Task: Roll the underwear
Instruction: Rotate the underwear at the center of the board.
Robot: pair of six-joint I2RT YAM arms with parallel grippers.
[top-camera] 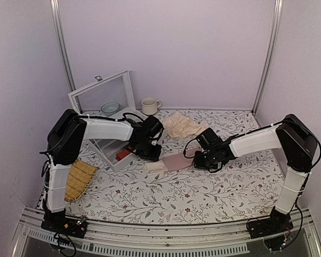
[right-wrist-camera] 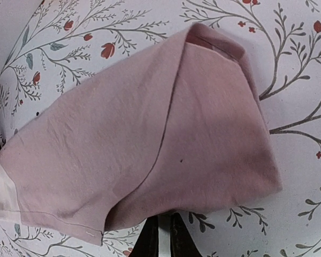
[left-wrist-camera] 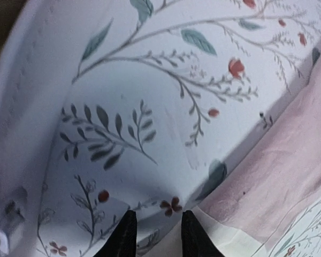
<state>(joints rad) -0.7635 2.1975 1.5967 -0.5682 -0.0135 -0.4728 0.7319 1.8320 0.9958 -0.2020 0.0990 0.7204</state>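
Jaws of our left gripper (left-wrist-camera: 159, 235) stand partly apart, gripping nothing, by the cream waistband (left-wrist-camera: 230, 236)'s edge; our right gripper (right-wrist-camera: 161, 238) pinches the hem of the one pair of dusty-pink fabric briefs (right-wrist-camera: 150, 134), mid-table. Left sits at their 9 o'clock, right at 3. We can see the waistband from above.

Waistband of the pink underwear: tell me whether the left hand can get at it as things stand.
Probably yes. The left hand hangs low over the tablecloth with its fingers parted, and the cream waistband of the underwear lies right beside them. Nothing sits between them.
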